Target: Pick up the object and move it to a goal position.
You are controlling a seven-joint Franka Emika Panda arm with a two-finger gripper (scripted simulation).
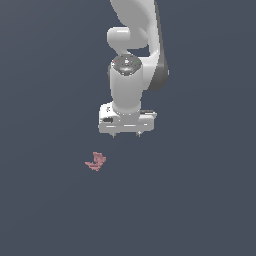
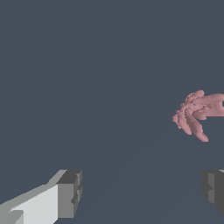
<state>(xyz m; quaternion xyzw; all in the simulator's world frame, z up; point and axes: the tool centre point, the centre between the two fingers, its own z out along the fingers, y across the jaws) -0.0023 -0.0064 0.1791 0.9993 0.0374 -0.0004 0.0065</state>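
One small pinkish-red object (image 1: 95, 161) lies on the dark surface (image 1: 45, 210), and it is the only item to be grasped. In the exterior view it sits at about 8 o'clock from the gripper (image 1: 126, 134), near it but clearly apart, with nothing between the two. The gripper points straight down from the white arm (image 1: 131, 75); its fingers (image 2: 69, 194) are spread wide with bare surface showing between them, and they hold nothing. In the wrist view the object (image 2: 197, 113) appears off the line joining the fingertips, near one edge of the picture, so the gripper is not yet centred over it. The step in hand is judged to be the approach before the grasp. To do it well, translate the gripper sideways toward 8 o'clock first, until the object lies midway between the fingertips in the wrist view, and only then descend. The object is lumpy with thin protruding bits, so the fingers should close across its thickest part; a pinch on a thin prong is likely to slip or tip it. Descend vertically and keep the fingers fully spread until they straddle the object. No goal marker is visible in either view.
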